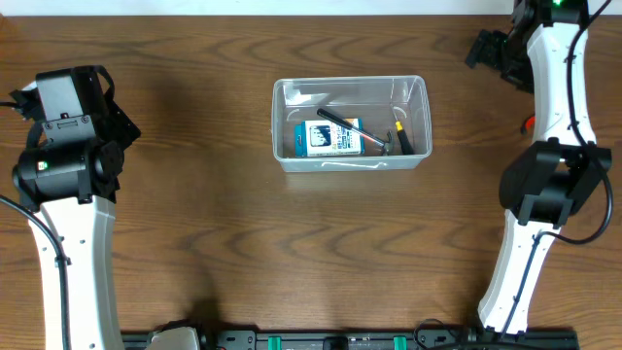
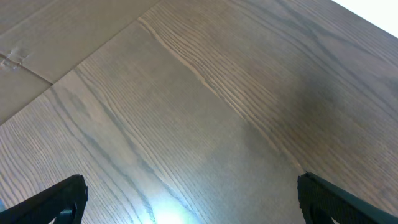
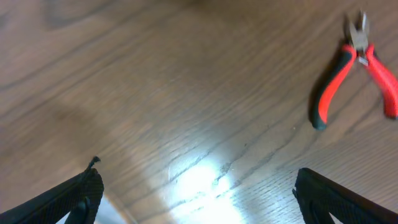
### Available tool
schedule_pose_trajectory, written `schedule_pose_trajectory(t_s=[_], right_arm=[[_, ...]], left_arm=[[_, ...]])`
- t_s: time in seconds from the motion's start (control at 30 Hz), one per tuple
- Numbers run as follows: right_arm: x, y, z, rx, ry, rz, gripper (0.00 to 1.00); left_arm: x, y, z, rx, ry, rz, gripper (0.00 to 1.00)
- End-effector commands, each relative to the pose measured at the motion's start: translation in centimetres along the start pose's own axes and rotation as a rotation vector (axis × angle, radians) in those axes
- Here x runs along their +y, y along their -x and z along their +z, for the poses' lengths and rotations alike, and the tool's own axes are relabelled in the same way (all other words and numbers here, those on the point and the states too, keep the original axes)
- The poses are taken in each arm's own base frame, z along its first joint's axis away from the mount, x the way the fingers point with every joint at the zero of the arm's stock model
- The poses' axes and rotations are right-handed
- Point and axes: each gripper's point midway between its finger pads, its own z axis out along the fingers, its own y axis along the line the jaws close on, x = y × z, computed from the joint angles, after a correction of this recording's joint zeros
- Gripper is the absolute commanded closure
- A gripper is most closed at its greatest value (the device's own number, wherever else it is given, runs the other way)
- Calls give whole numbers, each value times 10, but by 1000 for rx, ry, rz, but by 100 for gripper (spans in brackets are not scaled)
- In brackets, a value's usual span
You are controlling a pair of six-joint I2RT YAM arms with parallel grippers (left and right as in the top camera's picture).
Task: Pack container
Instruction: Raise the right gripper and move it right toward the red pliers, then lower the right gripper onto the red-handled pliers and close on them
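The clear plastic container [image 1: 420,105] stands at the table's centre. It holds a blue-and-white box [image 1: 328,138], a thin black tool [image 1: 339,119] and a small screwdriver with a black-and-yellow handle [image 1: 399,137]. Red-handled pliers [image 3: 354,68] lie on the table at the upper right of the right wrist view; in the overhead view only a red bit [image 1: 530,123] shows behind the right arm. My right gripper [image 3: 199,193] is open and empty over bare wood at the far right [image 1: 483,47]. My left gripper [image 2: 193,199] is open and empty at the far left [image 1: 119,122].
The wooden table [image 1: 194,214] carries nothing else that shows. The right arm's white links [image 1: 544,87] stand over the pliers. A pale edge shows at the upper right of the left wrist view [image 2: 25,68].
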Motion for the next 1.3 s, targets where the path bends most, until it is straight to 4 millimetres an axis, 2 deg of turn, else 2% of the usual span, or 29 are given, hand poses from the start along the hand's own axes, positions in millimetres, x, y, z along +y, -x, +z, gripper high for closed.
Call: schedule_pose_trajectory(t_s=[0.0, 0.1, 0.2, 0.43, 0.67, 1.27], right_arm=[[-17, -2, 30, 29, -80, 171, 1], [-22, -6, 47, 50, -114, 180, 1], [-35, -9, 56, 46, -195, 247, 1], [-40, -5, 58, 22, -214, 311, 1], [-55, -1, 58, 27, -223, 368, 1], [-116, 15, 60, 40, -254, 449, 1]], left_arm=[[4, 4, -1, -12, 19, -15, 2], [4, 4, -1, -12, 19, -15, 2], [4, 4, -1, -13, 18, -15, 2], [4, 4, -1, -12, 19, -15, 2], [4, 4, -1, -13, 18, -15, 2], [4, 4, -1, -12, 18, -15, 2]])
